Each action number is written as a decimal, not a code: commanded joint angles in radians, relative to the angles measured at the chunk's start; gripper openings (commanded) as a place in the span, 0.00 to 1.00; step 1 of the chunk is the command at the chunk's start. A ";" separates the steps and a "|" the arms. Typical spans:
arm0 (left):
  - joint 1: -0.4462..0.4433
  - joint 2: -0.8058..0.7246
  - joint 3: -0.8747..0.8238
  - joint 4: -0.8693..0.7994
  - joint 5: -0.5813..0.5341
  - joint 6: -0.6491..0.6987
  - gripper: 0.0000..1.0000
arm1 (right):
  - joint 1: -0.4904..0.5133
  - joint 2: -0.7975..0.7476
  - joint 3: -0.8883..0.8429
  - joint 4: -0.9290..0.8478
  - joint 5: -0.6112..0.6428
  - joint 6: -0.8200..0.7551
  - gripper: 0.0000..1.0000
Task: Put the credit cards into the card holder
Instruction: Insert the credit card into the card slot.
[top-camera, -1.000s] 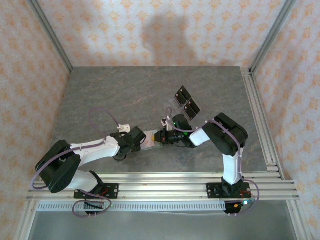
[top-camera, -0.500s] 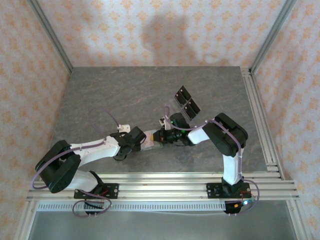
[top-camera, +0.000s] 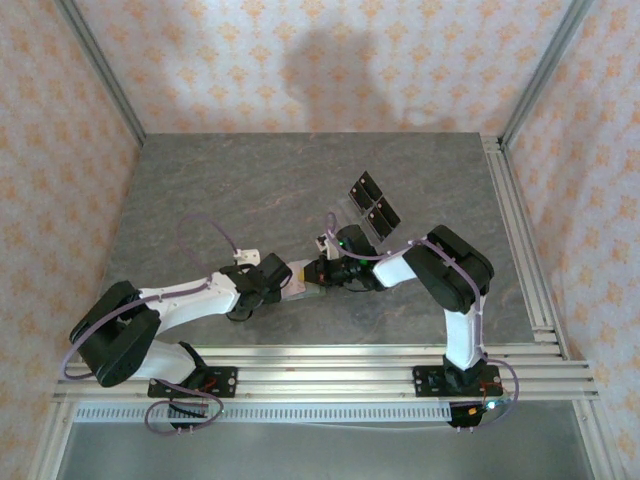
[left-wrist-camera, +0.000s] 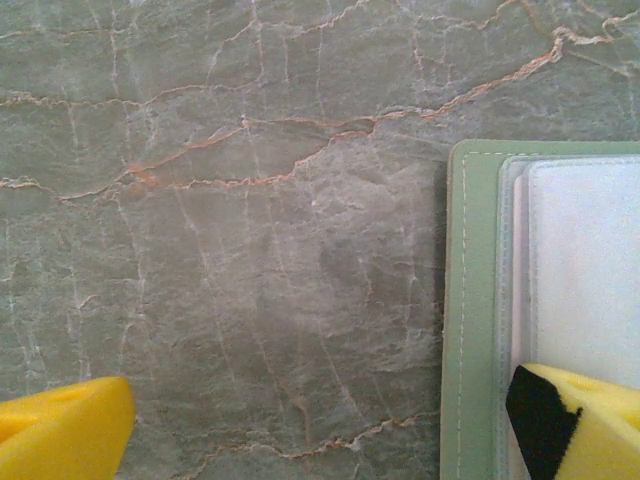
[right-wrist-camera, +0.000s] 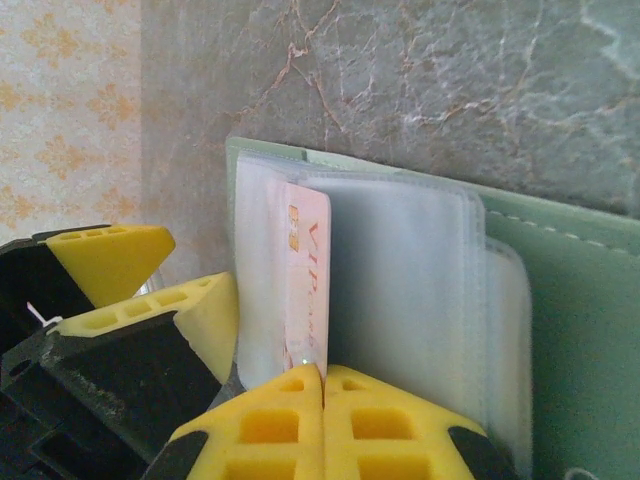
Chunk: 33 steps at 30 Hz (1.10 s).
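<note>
Pale credit card (right-wrist-camera: 307, 270), lower edge hidden, pinched by right hand (right-wrist-camera: 323, 385) in card holder (right-wrist-camera: 580, 300); left hand (left-wrist-camera: 320, 430) spread.

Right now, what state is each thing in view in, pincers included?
Sage-green folding wallet: lying open, clear sleeves exposed.
Pale pink plastic card: on edge, partly between the sleeves.
Right pincer: shut on the card.
Left pincer: open wide, one finger over the wallet.
Clear plastic stand with black panels: standing, untouched by either pincer.
</note>
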 joint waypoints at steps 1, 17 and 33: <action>-0.004 -0.070 0.023 -0.127 -0.106 -0.072 0.99 | 0.018 0.035 0.012 -0.111 0.052 -0.020 0.00; 0.024 -0.033 -0.025 -0.092 -0.082 -0.114 0.99 | 0.043 0.032 0.081 -0.304 0.056 -0.101 0.08; 0.031 -0.088 -0.029 -0.108 -0.104 -0.094 0.99 | 0.043 -0.180 0.231 -0.773 0.208 -0.279 0.42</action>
